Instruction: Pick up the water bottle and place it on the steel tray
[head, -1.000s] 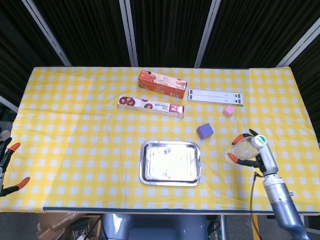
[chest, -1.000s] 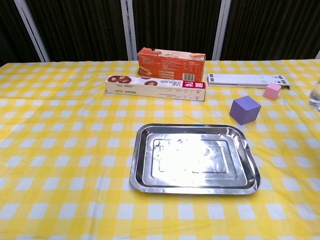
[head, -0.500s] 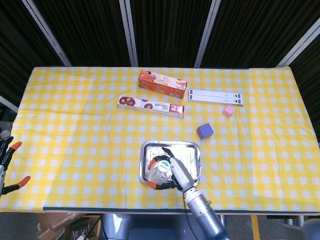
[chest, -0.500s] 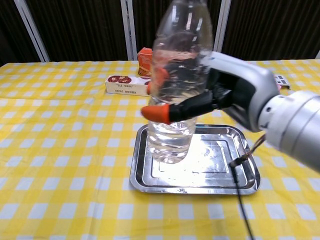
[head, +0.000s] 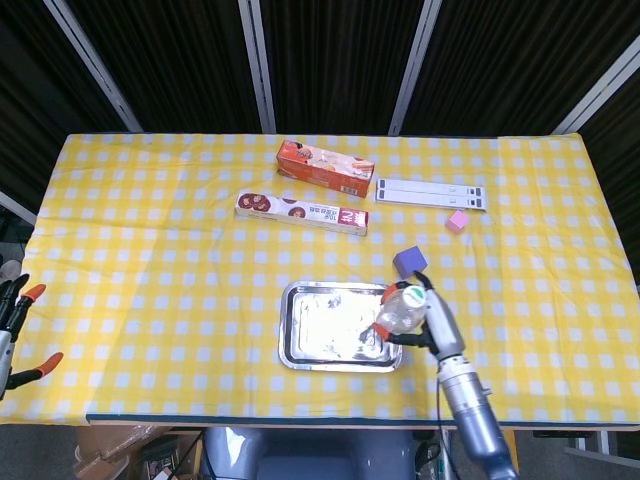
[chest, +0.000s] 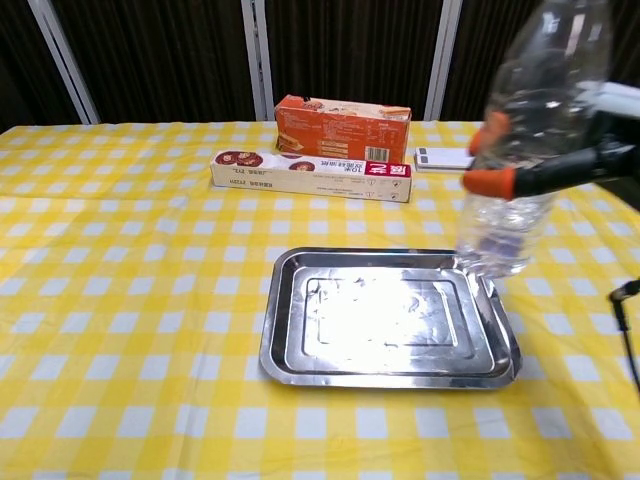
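A clear plastic water bottle (chest: 528, 140) stands upright in the grip of my right hand (chest: 600, 150), whose orange fingertips (chest: 487, 181) wrap its middle. Its base hangs just over the right rim of the steel tray (chest: 390, 375). From the head view the bottle (head: 398, 312) and right hand (head: 424, 318) sit at the right edge of the tray (head: 322, 325), which holds nothing else. My left hand (head: 14, 330) hangs off the table's left edge, fingers apart and holding nothing.
An orange snack box (head: 325, 167) and a long white-and-red box (head: 302, 211) lie behind the tray. A white strip (head: 432, 193), a pink cube (head: 457, 222) and a purple cube (head: 409, 261) sit at the back right, the purple cube close behind the bottle.
My right hand has carried the bottle from over the tray's left front part to its right rim. A second ago it held the bottle far right of the tray.
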